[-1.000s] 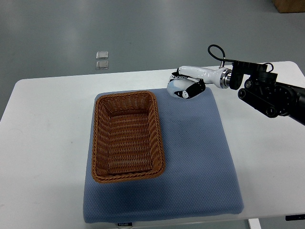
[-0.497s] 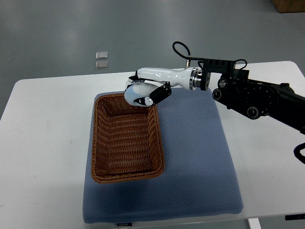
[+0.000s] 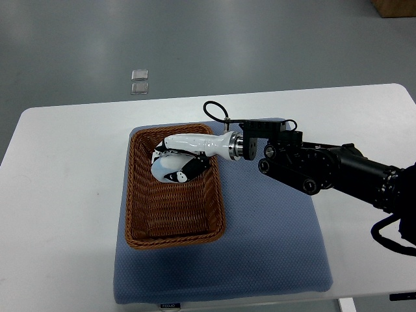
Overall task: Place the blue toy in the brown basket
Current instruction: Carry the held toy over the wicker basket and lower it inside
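The brown wicker basket (image 3: 133, 195) lies on the left half of a blue mat. My right hand (image 3: 179, 158), white with black fingertips, reaches over the basket's far end from the right. Its fingers are curled around the pale blue toy (image 3: 166, 170), a rounded thing with black markings. The toy hangs inside the basket's outline, above its far part, and whether it touches the bottom I cannot tell. The fingers hide the toy's top. The black right forearm (image 3: 325, 170) crosses the mat behind the hand.
The blue mat (image 3: 273, 247) lies on a white table (image 3: 65, 195). Two small clear packets (image 3: 139, 81) lie on the grey floor beyond the table's far edge. A brown box corner (image 3: 393, 6) shows at the top right.
The right hand has carried the toy leftward and nearer, from beside the basket's far right corner to over its far interior. The arm reaches further across the mat.
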Controlling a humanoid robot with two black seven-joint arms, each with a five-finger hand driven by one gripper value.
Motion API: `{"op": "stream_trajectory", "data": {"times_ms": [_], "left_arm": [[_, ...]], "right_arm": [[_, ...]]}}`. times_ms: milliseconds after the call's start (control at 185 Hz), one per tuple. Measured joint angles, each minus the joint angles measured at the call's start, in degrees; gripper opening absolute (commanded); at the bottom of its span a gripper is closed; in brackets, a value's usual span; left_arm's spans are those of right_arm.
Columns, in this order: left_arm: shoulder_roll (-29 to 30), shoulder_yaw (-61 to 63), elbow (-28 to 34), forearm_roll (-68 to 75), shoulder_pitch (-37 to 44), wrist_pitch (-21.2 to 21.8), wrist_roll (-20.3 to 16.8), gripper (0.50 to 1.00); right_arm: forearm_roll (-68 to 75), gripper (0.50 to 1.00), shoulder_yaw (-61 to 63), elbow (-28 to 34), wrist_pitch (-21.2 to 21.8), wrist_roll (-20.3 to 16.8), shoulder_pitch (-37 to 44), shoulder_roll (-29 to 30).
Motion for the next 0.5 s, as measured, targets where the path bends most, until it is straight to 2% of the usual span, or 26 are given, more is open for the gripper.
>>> {"op": "stream_trajectory", "data": {"times_ms": [16,22,27,32,38,43,49,54,59,65,70,76,81,92,103,114,168,211,281,497], "left_arm": [[0.00,0.00,0.00,0.00,0.00,0.00,0.00,1.000],[0.00,0.00,0.00,0.00,0.00,0.01,0.00,1.000],[0.00,0.00,0.00,0.00,0.00,0.01,0.00,1.000],[0.00,0.00,0.00,0.00,0.00,0.01,0.00,1.000],[0.00,0.00,0.00,0.00,0.00,0.01,0.00,1.000],[0.00,0.00,0.00,0.00,0.00,0.01,0.00,1.000],[0.00,0.00,0.00,0.00,0.00,0.01,0.00,1.000],[0.00,0.00,0.00,0.00,0.00,0.01,0.00,1.000],[0.00,0.00,0.00,0.00,0.00,0.01,0.00,1.000],[0.00,0.00,0.00,0.00,0.00,0.01,0.00,1.000],[0.00,0.00,0.00,0.00,0.00,0.01,0.00,1.000],[0.00,0.00,0.00,0.00,0.00,0.01,0.00,1.000],[0.00,0.00,0.00,0.00,0.00,0.01,0.00,1.000],[0.00,0.00,0.00,0.00,0.00,0.01,0.00,1.000],[0.00,0.00,0.00,0.00,0.00,0.01,0.00,1.000],[0.00,0.00,0.00,0.00,0.00,0.01,0.00,1.000],[0.00,0.00,0.00,0.00,0.00,0.01,0.00,1.000],[0.00,0.00,0.00,0.00,0.00,0.01,0.00,1.000],[0.00,0.00,0.00,0.00,-0.01,0.01,0.00,1.000],[0.00,0.00,0.00,0.00,-0.01,0.01,0.00,1.000]], "right_arm": [[0.00,0.507,0.00,-0.24,-0.05,-0.19,-0.18,0.00],[0.00,0.541,0.00,-0.30,-0.06,-0.24,-0.22,0.00],[0.00,0.541,0.00,-0.35,-0.07,-0.28,-0.25,0.00],[0.00,0.578,0.00,-0.40,-0.08,-0.32,-0.29,0.00],[0.00,0.578,0.00,-0.44,-0.09,-0.36,-0.32,0.00],[0.01,0.612,0.00,-0.52,-0.12,-0.42,-0.38,0.00],[0.01,0.613,0.00,-0.56,-0.12,-0.45,-0.41,0.00],[0.03,0.643,0.00,-0.60,-0.13,-0.48,-0.43,0.00],[0.05,0.643,0.00,-0.63,-0.14,-0.51,-0.46,0.00],[0.08,0.670,0.00,-0.66,-0.15,-0.53,-0.48,0.01],[0.11,0.670,0.01,-0.69,-0.16,-0.55,-0.51,0.01],[0.14,0.700,0.01,-0.72,-0.16,-0.57,-0.53,0.01],[0.18,0.701,0.01,-0.74,-0.17,-0.59,-0.55,0.01],[0.29,0.756,0.06,-0.80,-0.19,-0.63,-0.62,0.01],[0.36,0.756,0.11,-0.83,-0.19,-0.66,-0.67,0.01],[0.43,0.803,0.18,-0.85,-0.20,-0.68,-0.73,0.01],[0.77,0.874,0.65,-0.91,-0.29,-0.72,-1.10,0.01],[1.03,0.903,0.87,-0.91,-0.45,-0.74,-1.31,0.01],[1.75,0.913,1.01,-0.91,-0.90,-0.76,-1.41,0.01],[6.99,0.911,1.22,-0.64,0.30,-0.90,0.31,0.01]]}}
